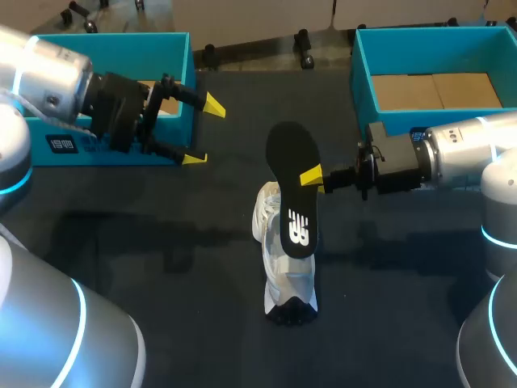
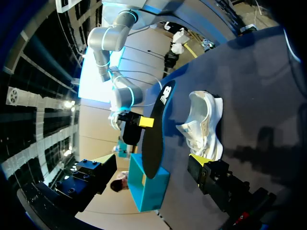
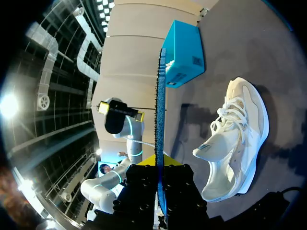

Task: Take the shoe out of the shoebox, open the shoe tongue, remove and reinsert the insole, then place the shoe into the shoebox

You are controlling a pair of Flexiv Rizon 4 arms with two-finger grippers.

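- The white sneaker (image 1: 284,271) stands on its sole in the middle of the dark table (image 1: 161,242). Its long axis runs from the robot's side to the far side.
- The wrist views show its toe toward the far edge and its heel opening toward the robot. The laces are loose and the tongue is pulled up.
- The black insole (image 1: 292,190) is out of the shoe and held in the air above it, and its long axis runs nearly along the sneaker's.
- Its broad plain end points to the far side. Its narrower printed end hangs over the middle of the sneaker.
- The right gripper (image 1: 312,176) comes in from the right and pinches the insole at its right edge, about halfway along. In the right wrist view the insole stands edge-on between the two fingers.
- The left gripper (image 1: 203,132) hangs with its yellow tips spread wide and nothing between them, just beside the right wall of the left shoebox (image 1: 113,48).
- The right shoebox (image 1: 363,81) sits at the far right, behind the right arm, with brown cardboard on its floor.
- Both teal boxes lie well apart from the sneaker.
- Bare table lies on both sides of the sneaker and between it and the near edge.
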